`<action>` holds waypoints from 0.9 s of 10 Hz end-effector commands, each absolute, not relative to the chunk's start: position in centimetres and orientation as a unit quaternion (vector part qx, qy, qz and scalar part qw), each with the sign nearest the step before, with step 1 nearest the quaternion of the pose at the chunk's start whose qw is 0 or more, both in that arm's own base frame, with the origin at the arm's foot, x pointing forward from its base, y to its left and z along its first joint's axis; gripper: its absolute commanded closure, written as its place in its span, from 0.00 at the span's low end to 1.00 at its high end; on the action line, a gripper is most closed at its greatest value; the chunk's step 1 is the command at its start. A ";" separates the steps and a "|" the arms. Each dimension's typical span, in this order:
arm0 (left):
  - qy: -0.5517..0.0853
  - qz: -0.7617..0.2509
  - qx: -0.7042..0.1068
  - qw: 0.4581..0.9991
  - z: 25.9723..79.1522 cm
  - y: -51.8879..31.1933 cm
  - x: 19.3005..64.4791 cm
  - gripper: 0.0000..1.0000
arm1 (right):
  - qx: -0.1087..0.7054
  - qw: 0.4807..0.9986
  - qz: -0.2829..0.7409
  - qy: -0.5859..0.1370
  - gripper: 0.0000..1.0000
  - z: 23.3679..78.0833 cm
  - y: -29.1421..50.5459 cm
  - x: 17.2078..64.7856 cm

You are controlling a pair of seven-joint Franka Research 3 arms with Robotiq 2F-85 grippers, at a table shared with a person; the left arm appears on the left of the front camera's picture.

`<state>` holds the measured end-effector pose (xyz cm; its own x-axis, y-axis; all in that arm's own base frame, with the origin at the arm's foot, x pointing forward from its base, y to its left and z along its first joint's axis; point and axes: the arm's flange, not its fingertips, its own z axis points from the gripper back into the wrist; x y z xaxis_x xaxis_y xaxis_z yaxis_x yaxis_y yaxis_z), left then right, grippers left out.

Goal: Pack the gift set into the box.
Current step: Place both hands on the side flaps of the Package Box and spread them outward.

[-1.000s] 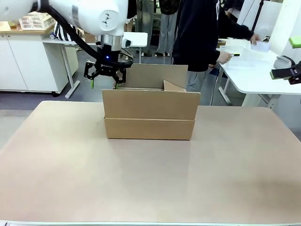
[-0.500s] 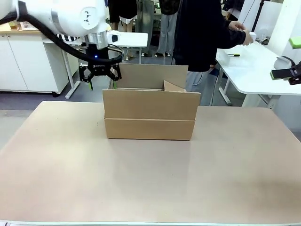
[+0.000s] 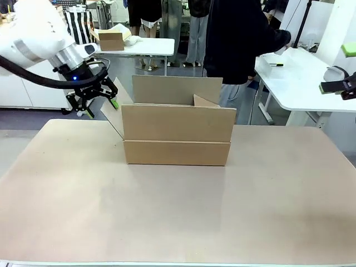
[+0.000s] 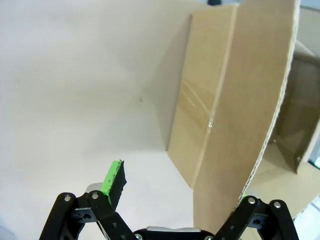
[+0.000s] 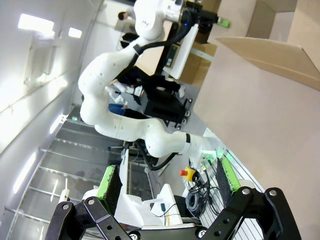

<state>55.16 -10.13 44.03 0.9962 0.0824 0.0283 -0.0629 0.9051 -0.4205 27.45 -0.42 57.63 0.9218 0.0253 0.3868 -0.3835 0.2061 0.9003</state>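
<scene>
The box [image 3: 177, 136] is a wide brown carton standing open in the middle of the table [image 3: 167, 217]. Its left flap [image 3: 113, 114] leans outward. My left gripper [image 3: 102, 108] hangs open just left of the box, beside that flap. In the left wrist view the flap [image 4: 250, 100] stands between the left gripper's [image 4: 180, 187] fingers and hides one of them; the other green pad [image 4: 114, 180] is free. My right gripper [image 5: 167, 177] is open and holds nothing, off the table's right side [image 3: 336, 71]. The gift set is out of view.
A person in dark clothes [image 3: 236, 39] stands behind the box, reaching toward a white side table [image 3: 300, 83] at the right. A small brown carton [image 3: 111, 40] sits on a white table at the far left.
My left gripper has moved left and down from above the box's back left corner to outside its left side. The left flap now leans outward.
</scene>
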 end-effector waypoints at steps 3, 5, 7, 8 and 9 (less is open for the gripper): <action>-0.006 -0.023 -0.337 0.941 39.7 -8.4 54.7 0.00 | 0.621 0.755 0.143 -0.156 0.00 57.7 -0.2 27.7; -0.031 -0.005 -0.280 0.960 42.2 -9.8 54.6 0.00 | 0.616 0.763 0.134 -0.146 0.00 57.6 -0.4 27.4; -0.031 -0.005 -0.280 0.960 42.2 -9.8 54.6 0.00 | 0.410 0.862 0.193 -0.227 0.00 62.3 9.1 35.0; -0.031 -0.005 -0.280 0.960 42.2 -9.8 54.6 0.00 | 0.289 0.901 0.222 -0.234 0.00 63.6 15.9 40.0; -0.031 -0.005 -0.280 0.960 42.2 -9.8 54.6 0.00 | 0.216 0.917 0.240 -0.233 0.00 63.9 21.1 43.1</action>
<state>54.68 -9.71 41.92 0.9980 -0.0040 0.0632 0.0383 0.8332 -0.5516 35.93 18.09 63.41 0.7682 0.2460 0.5910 -0.6087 0.5666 0.5554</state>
